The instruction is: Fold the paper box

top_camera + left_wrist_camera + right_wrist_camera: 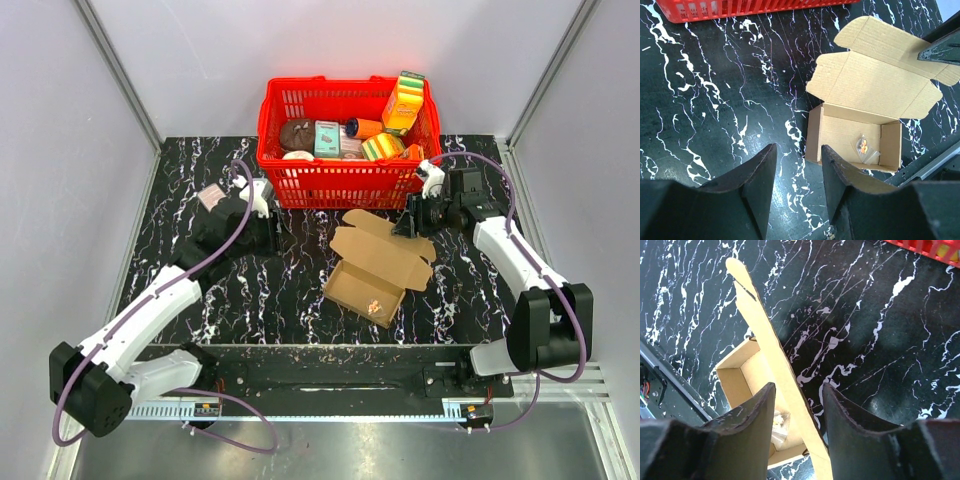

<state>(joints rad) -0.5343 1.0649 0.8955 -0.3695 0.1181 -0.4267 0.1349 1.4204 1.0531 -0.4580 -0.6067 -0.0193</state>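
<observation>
The paper box (368, 268) lies open in the middle of the table, brown kraft cardboard, with its lid (385, 243) folded back toward the basket. A small clear bag with something orange (864, 147) lies inside the tray. My right gripper (408, 224) is at the lid's far right edge. In the right wrist view the lid (771, 347) stands on edge between the open fingers (799, 388), which do not press it. My left gripper (277, 236) is open and empty over bare table, left of the box (855, 135).
A red basket (345, 182) full of colourful packages stands at the back, just behind the box. A small pinkish-grey box (212, 197) lies at the back left, by the left arm. The table's front edge and rail run below the box.
</observation>
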